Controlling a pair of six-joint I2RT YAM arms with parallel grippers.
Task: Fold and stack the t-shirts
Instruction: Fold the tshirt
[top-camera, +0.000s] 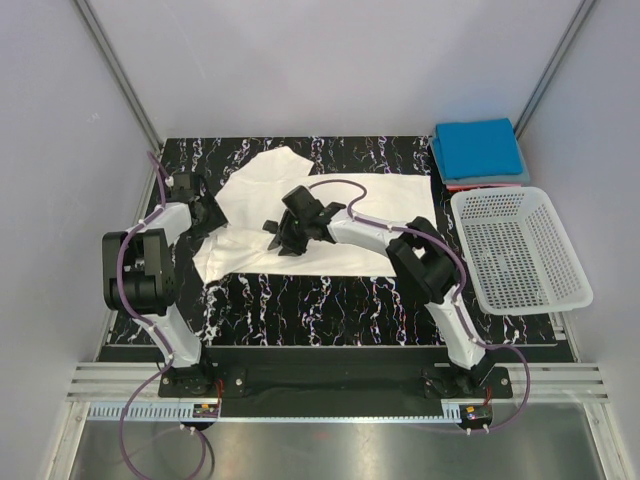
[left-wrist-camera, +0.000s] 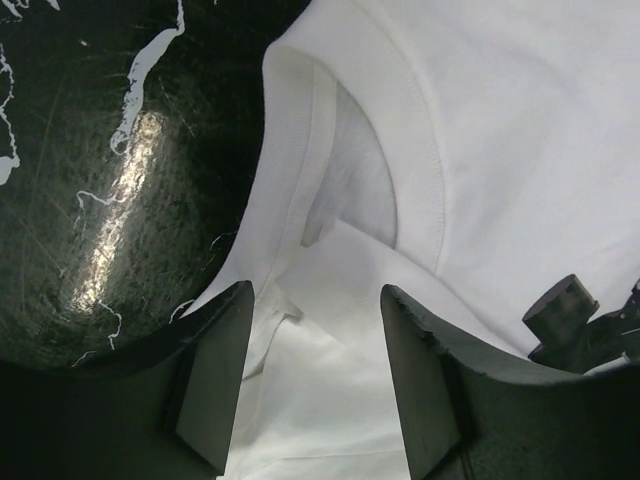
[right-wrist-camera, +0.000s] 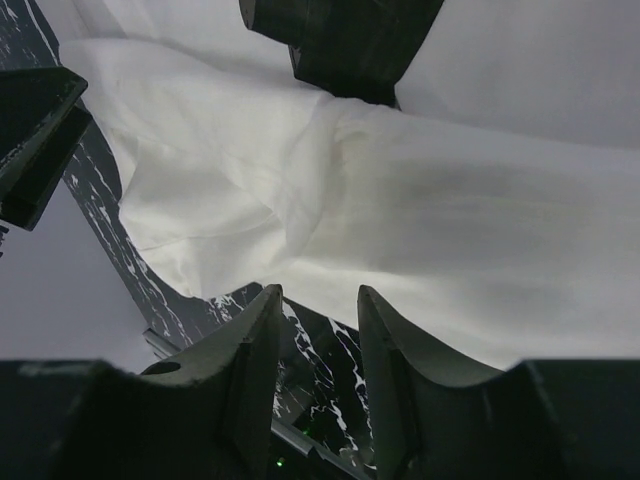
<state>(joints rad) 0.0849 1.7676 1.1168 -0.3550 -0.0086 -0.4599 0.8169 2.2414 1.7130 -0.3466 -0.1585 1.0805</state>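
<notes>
White t-shirt (top-camera: 330, 215) lies spread on the marbled table (top-camera: 330, 300), left of the basket (top-camera: 575, 290). Blue t-shirt (top-camera: 478, 148) sits folded just behind the basket, with the red t-shirt (top-camera: 462, 186) edging out beneath. Left gripper (top-camera: 206, 216) is at the collar end, farthest from the basket, jaws apart astride cloth; contact unclear. Right gripper (top-camera: 276, 238) is over mid-shirt, nearer the basket, jaws apart.

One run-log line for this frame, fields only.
stage: white t-shirt spread out, not yet folded | left tool: open at collar | right tool: open over shirt middle | stack: blue t-shirt folded, far right
</notes>
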